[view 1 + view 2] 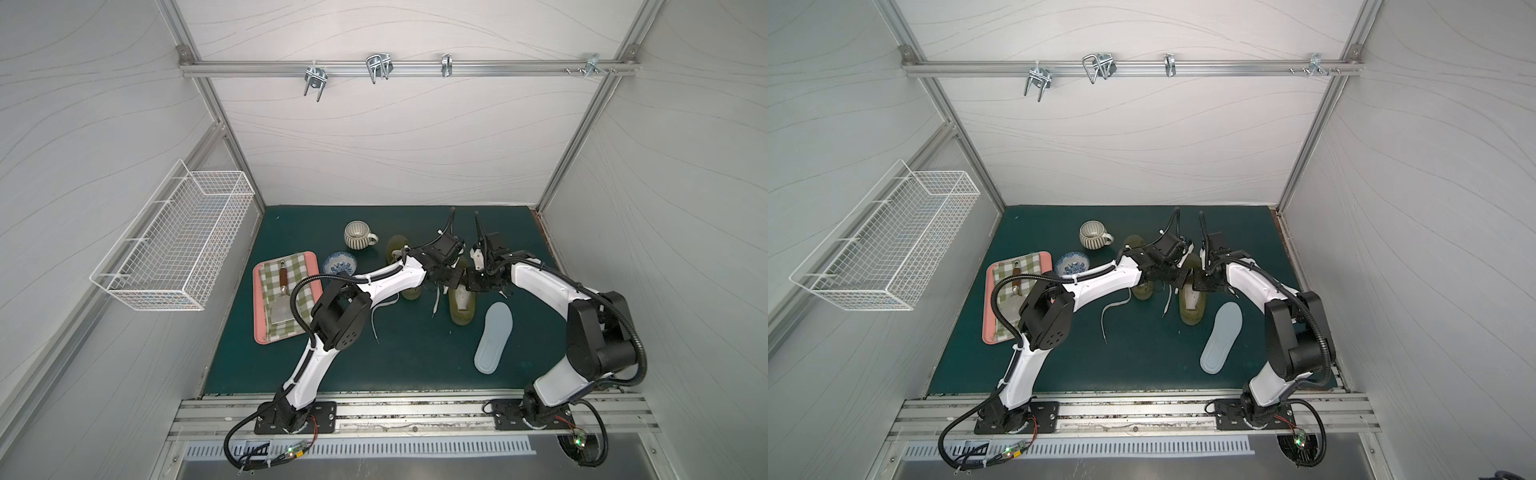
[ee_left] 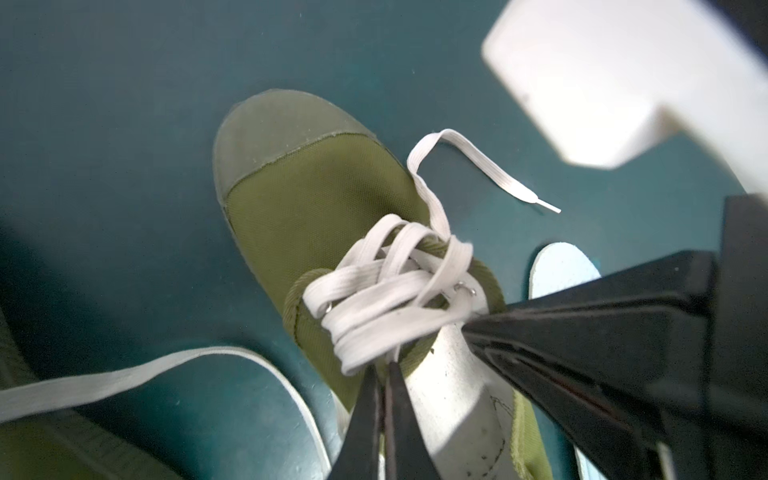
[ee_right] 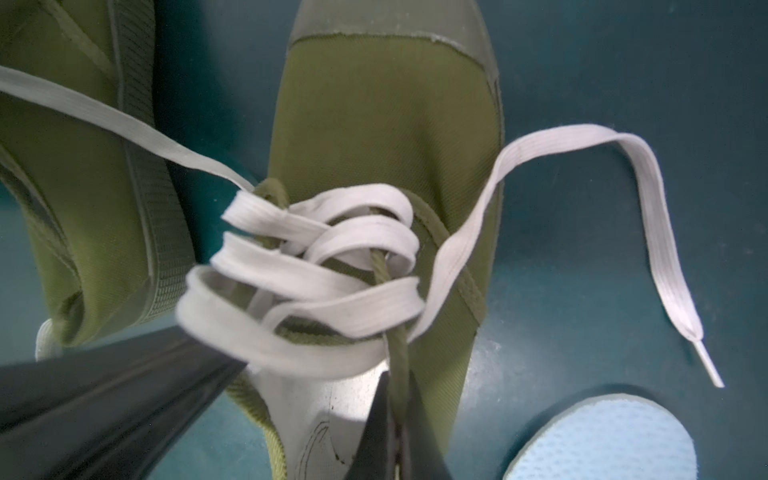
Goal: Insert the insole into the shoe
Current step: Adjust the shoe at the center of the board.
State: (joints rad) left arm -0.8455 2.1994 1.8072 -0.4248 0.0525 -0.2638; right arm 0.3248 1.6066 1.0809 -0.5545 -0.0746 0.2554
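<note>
An olive green shoe [image 1: 462, 305] with loose white laces [image 2: 386, 291] stands on the green mat, and its white inside shows. My left gripper [image 2: 384, 374] is shut on the rim of the shoe's [image 2: 316, 199] opening on one side. My right gripper [image 3: 395, 388] is shut on the opposite olive rim of the shoe [image 3: 386, 124]. In both top views the two grippers [image 1: 455, 282] [image 1: 472, 284] meet over the shoe [image 1: 1192, 307]. The pale blue insole [image 1: 493, 336] [image 1: 1221, 336] lies flat on the mat just right of the shoe, held by nothing.
A second olive shoe [image 1: 397, 245] lies left of the held one, partly under my left arm. Further left are a striped mug [image 1: 358, 235], a blue patterned bowl [image 1: 340, 263] and a pink tray [image 1: 257, 316] with a checked cloth and a spatula [image 1: 282, 299]. A wire basket [image 1: 174, 241] hangs on the left wall.
</note>
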